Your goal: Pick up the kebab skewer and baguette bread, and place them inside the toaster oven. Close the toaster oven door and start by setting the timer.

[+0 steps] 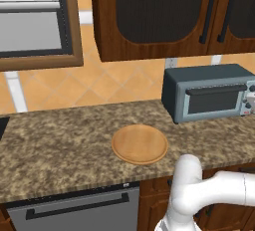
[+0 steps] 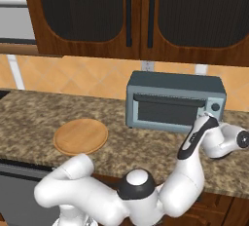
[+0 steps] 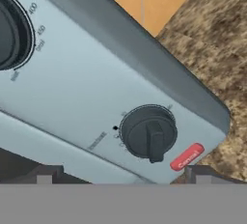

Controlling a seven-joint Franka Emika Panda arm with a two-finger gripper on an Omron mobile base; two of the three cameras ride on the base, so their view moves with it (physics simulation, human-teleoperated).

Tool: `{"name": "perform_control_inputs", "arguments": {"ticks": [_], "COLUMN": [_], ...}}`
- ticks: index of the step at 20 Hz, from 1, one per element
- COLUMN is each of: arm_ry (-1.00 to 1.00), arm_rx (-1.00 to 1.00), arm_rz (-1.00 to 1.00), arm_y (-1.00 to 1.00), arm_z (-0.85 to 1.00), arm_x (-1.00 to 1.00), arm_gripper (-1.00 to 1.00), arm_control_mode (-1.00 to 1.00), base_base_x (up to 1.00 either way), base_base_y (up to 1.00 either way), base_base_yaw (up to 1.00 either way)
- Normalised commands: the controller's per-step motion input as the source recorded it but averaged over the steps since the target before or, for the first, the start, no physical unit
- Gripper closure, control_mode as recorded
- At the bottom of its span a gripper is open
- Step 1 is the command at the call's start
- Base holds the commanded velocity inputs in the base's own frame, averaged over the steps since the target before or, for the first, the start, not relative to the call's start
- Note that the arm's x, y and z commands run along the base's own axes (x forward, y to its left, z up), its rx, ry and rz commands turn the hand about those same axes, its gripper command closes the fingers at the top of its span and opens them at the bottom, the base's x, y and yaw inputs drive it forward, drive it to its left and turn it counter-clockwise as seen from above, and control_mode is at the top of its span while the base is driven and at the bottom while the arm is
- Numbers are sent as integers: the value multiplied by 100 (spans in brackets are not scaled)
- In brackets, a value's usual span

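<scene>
The grey-blue toaster oven (image 1: 209, 83) (image 2: 175, 84) stands at the back of the counter. Its door (image 1: 211, 100) (image 2: 168, 113) is shut, with dark glass and a bar handle along the top. In the hand view my gripper (image 3: 123, 177) is open, close in front of the oven's control strip (image 3: 87, 83), with the lower dark knob (image 3: 148, 133) just above and between the fingertips (image 3: 46, 175), not touching it. A red button (image 3: 186, 157) sits beside that knob. My hand (image 2: 238, 140) hovers off the oven's right front corner. The kebab skewer and the baguette bread are hidden from view.
A round wooden board (image 1: 139, 144) (image 2: 80, 136) lies bare on the granite counter (image 1: 60, 140), left of the oven. Dark wooden wall cabinets (image 2: 146, 15) hang above. A dishwasher front (image 1: 74, 210) sits below the counter edge. A second, larger knob (image 3: 9, 30) is higher on the strip.
</scene>
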Motion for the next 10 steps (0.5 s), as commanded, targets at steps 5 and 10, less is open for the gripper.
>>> {"name": "perform_control_inputs", "arguments": {"ticks": [5, 10], "arm_ry": [0, 0], "arm_rx": [3, 4], "arm_rz": [-4, -4], "arm_y": [-27, -18], "arm_z": [-18, -7], "arm_x": [21, 14], "arm_gripper": [-100, -100], "arm_control_mode": [-100, -100], "base_base_x": [0, 0], "base_base_y": [0, 0], "base_base_yaw": [0, 0]}}
